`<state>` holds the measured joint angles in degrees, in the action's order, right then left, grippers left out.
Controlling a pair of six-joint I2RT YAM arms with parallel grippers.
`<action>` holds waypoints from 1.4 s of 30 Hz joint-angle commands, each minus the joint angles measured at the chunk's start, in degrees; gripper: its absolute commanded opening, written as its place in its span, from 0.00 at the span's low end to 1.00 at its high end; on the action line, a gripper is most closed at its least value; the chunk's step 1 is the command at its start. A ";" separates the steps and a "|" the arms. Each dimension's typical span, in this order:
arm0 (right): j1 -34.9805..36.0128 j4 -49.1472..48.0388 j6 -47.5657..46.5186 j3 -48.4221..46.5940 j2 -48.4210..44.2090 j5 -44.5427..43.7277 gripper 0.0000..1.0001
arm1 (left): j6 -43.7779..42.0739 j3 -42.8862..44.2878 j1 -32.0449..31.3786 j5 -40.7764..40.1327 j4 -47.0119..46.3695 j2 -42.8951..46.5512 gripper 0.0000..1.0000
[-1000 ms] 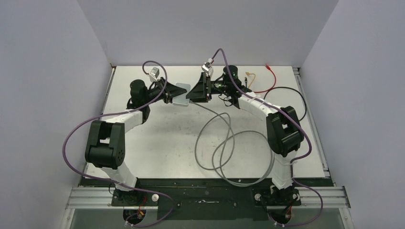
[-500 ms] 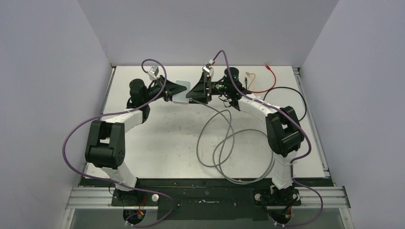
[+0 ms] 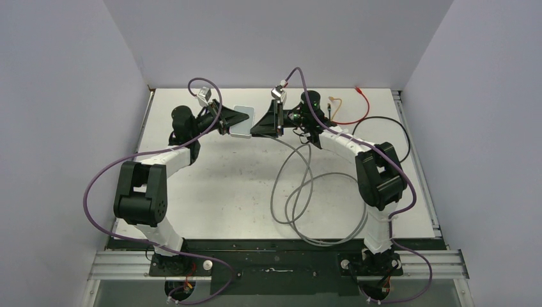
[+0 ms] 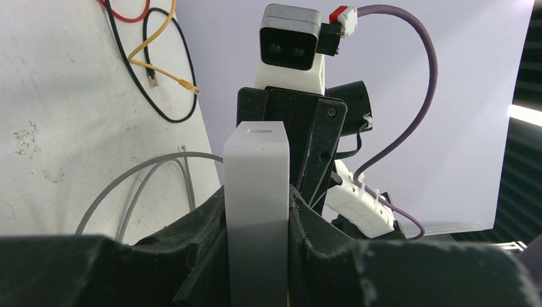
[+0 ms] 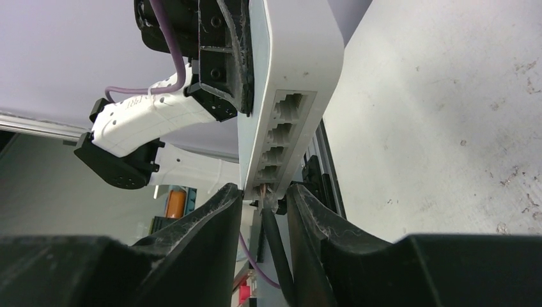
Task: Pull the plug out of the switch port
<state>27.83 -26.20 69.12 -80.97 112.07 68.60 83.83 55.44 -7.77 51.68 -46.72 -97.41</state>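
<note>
The left fingers (image 4: 201, 233) clamp the switch (image 4: 255, 185) by its two broad faces and hold it flat, with its row of sockets turned toward the right fingers (image 5: 211, 224). Those stand narrow, one on each side of the plug (image 5: 264, 192), which sits in the end socket nearest their tips. Whether they press on it I cannot tell. The grey cable (image 3: 299, 192) runs back between them and loops over the counter (image 3: 217, 185).
</note>
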 commanded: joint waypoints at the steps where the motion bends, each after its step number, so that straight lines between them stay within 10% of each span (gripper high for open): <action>1: 0.53 -5.73 1.28 -0.27 -2.87 1.49 0.35 | 0.20 1.57 0.48 -0.66 -4.14 0.64 0.00; 12: 0.12 -6.34 1.14 -0.24 -3.34 1.96 0.19 | 0.04 1.03 0.48 -0.75 -4.28 0.77 0.00; 23: -0.35 -8.06 1.04 0.45 -4.99 2.53 0.42 | -0.38 -0.07 0.48 -0.84 -4.34 0.95 0.00; 34: -0.50 -8.69 1.11 0.01 -5.10 3.00 0.21 | -0.42 -0.14 0.53 -0.70 -4.31 0.65 0.00; 42: -1.92 -8.74 1.11 0.35 -6.07 2.71 0.53 | -0.94 0.15 0.78 -0.56 -3.77 0.08 0.00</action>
<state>27.07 -30.06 70.24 -80.25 111.42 69.95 83.79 54.89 -7.66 52.05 -48.25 -97.43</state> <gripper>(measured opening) 0.525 0.255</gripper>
